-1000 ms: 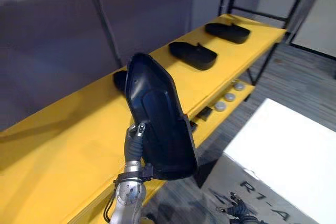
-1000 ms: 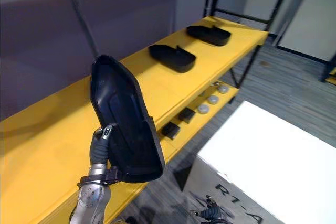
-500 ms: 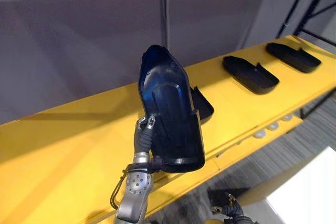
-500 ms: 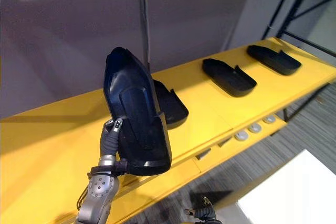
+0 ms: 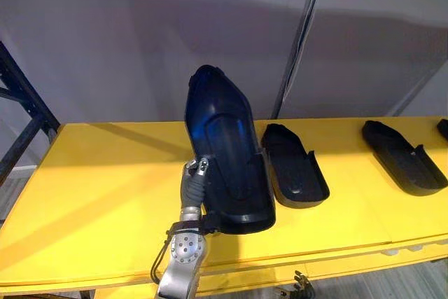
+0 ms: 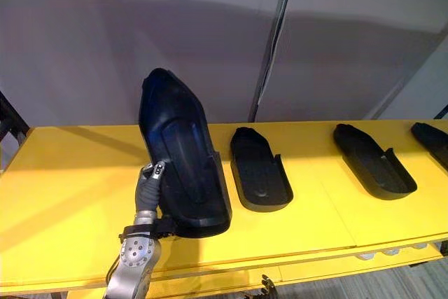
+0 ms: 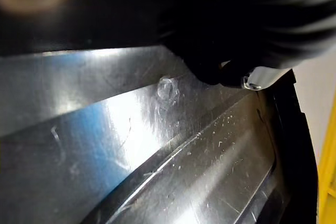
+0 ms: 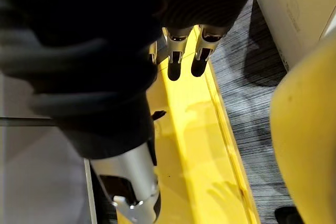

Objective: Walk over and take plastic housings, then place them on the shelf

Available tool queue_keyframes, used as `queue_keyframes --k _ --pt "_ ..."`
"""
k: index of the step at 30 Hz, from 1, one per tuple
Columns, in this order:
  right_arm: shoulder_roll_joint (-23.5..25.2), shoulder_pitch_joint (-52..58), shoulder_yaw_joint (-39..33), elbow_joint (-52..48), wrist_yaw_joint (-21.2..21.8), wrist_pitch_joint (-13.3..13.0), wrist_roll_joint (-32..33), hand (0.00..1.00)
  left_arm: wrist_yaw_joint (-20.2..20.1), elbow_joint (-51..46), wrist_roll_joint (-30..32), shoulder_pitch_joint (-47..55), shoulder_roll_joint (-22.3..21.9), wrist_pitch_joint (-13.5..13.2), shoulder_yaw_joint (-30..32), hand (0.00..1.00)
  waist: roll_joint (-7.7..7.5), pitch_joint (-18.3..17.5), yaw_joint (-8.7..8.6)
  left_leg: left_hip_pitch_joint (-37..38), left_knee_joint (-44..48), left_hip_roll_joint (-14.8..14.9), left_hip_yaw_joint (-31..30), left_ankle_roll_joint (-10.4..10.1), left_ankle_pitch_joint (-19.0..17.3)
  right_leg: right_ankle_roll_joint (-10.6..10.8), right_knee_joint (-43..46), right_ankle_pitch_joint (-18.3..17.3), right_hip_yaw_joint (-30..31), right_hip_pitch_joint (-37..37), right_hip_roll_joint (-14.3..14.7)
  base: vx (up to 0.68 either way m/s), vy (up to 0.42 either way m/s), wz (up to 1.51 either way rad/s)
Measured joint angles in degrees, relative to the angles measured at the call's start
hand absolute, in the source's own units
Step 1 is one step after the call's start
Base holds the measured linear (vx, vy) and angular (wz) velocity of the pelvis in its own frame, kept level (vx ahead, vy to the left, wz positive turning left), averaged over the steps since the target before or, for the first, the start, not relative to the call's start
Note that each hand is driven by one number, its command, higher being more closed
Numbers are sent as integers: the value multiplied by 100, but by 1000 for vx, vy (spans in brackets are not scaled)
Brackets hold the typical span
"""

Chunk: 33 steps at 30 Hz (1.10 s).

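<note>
Left hand (image 5: 194, 178) still clasped round the upright black housing (image 5: 225, 141) by the yellow shelf (image 5: 91, 187) front edge, camera swung square-on, other housings (image 5: 294, 167) lying toward its right end, right hand (image 8: 177, 52) fingers relaxed.

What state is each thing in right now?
held housing: upright, gripped near its lower end, not laid down.
left hand: shut on the held housing.
right hand: open, empty, hanging low.
second housing: flat on the shelf, hollow side up.
third housing: flat on the shelf, hollow side up.
fourth housing: on the shelf, cut off by the view's edge.
</note>
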Motion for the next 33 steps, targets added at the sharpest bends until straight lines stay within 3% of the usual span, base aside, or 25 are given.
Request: queue_keyframes --k 6,8,10,13,14,16,17,18,19,20,22,24,25,26,27,29,31,33 --pt "-29 -22 112 75 1 -14 -1 0 116 4 151 -5 2 85 224 100 -28 -30 -22 -16 -407 -99 -242 39 290 1 -52 1 -246 -15 -66 -96 2 24" --pt "-62 -51 112 79 0 -20 -2 0 175 2 150 -13 4 85 234 100 -10 55 -12 -166 -231 -91 -275 67 173 2 25 -2 -406 -33 -91 -152 0 49" --pt "-133 -229 114 124 -1 -16 -7 0 184 -11 141 -32 -6 85 414 100 40 148 -43 -623 390 297 440 45 -36 -7 207 -7 -620 -190 -104 -181 21 44" --pt "-267 -412 110 236 -46 4 -125 0 219 -25 129 -14 -14 96 640 100 -24 277 -39 -1012 2031 849 1146 336 -486 4 399 -3 -664 -383 -376 -112 180 11" --pt "-313 -414 105 248 -64 5 -150 0 225 -25 124 -9 -15 94 662 100 -27 250 -42 -975 2334 1007 1128 270 -601 69 393 23 -671 -386 -477 -127 361 9" --pt "-433 -412 103 475 -67 9 -226 0 245 -15 82 -14 -15 45 654 100 105 117 -55 -711 2352 1322 1088 139 -774 268 310 98 -655 -389 -616 -43 405 13" --pt "-533 -486 11 606 -70 19 -252 0 248 17 0 -36 -14 0 547 100 328 -82 -169 -524 1607 1250 863 -376 -987 522 239 206 -692 -471 -698 35 418 41" --pt "-487 -580 -44 776 -63 28 -250 0 247 57 -3 -79 33 -18 544 100 224 -121 -296 -568 1462 1059 830 -427 -1025 554 142 296 -746 -472 -831 55 492 61" --pt "-353 -658 -37 956 -31 41 -248 0 293 237 -37 -162 63 -20 594 100 94 -131 -370 -632 1334 770 781 -263 -899 450 -130 595 -749 -432 -954 54 444 58" --pt "-291 -714 -16 1037 -7 41 -247 0 347 408 -99 -233 103 -18 603 100 48 -89 -351 -654 1325 628 754 -206 -865 476 -343 901 -779 -312 -978 35 329 35" --pt "-218 -778 -13 1126 1 46 -249 0 358 510 -98 -254 224 -16 595 100 57 -47 -308 -689 1401 497 810 -205 -866 465 -346 1209 -730 -351 -1094 -5 282 4" --pt "-213 -837 -8 1106 11 63 -272 0 357 509 -94 -317 319 -18 490 100 25 -14 -283 -851 1572 410 848 -176 -856 267 -176 1356 -559 -554 -1141 -56 285 -1" --pt "-224 -846 -6 1095 11 80 -281 0 347 508 -93 -307 322 -17 400 100 69 47 -264 -812 1468 376 909 0 -834 187 -75 1383 -346 -640 -1126 -68 206 -4" --pt "-235 -856 -7 1079 11 81 -280 0 341 509 -94 -306 311 -17 362 100 87 64 -259 -764 1373 379 970 94 -849 303 88 1232 -201 -721 -1091 -83 105 1" --pt "-216 -850 -10 1001 13 102 -273 0 314 514 -93 -316 289 -14 325 100 54 117 -302 -701 1262 350 988 208 -817 481 800 606 315 -905 -873 -102 -3 4" --pt "-216 -699 -8 808 5 101 -238 0 239 509 -90 -286 113 -7 267 100 65 123 -242 -478 1170 269 1055 226 -802 530 1667 -439 762 -999 -314 -106 -85 -7" --pt "-232 -619 -2 697 2 100 -198 0 194 434 -80 -290 -7 -11 152 100 26 90 -222 -465 1145 121 1085 190 -818 302 1506 -936 894 -898 -248 -87 -116 -7" --pt "-275 -615 -15 599 -10 97 -108 0 122 443 -60 -286 -1 -17 -31 100 143 110 -267 -478 1034 108 974 116 -774 299 1383 -1056 964 -850 -140 -67 -129 18"
